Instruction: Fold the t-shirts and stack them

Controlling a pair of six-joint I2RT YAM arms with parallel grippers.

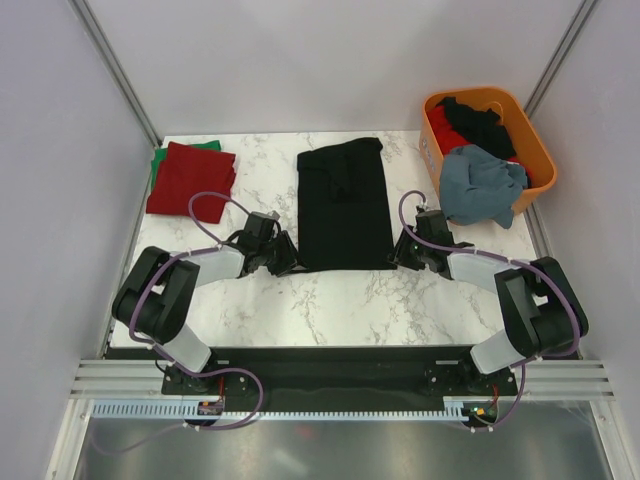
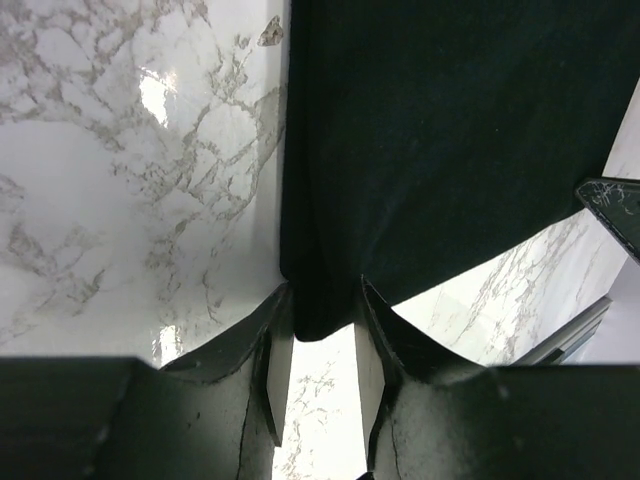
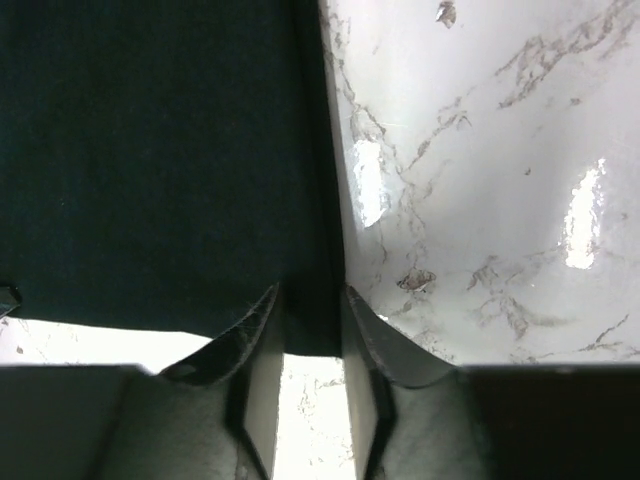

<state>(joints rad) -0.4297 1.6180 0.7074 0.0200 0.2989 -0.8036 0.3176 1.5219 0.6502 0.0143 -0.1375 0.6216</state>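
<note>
A black t-shirt [image 1: 345, 205], folded into a long strip, lies in the middle of the marble table [image 1: 330, 300]. My left gripper [image 1: 290, 262] sits at its near left corner. In the left wrist view the corner of the black t-shirt [image 2: 450, 130] is bunched between the tips of the left gripper [image 2: 322, 300]. My right gripper [image 1: 400, 255] is at the near right corner. In the right wrist view the edge of the black t-shirt [image 3: 150, 150] fills the gap of the right gripper [image 3: 310, 300]. A folded dark red t-shirt [image 1: 190, 178] lies on a green one [image 1: 158, 165] at the far left.
An orange basket [image 1: 540, 150] stands at the far right corner. A grey-blue t-shirt [image 1: 480, 185] hangs over its near rim, with a black t-shirt [image 1: 482, 122] and a red one [image 1: 445, 140] inside. Grey walls close in the table on three sides.
</note>
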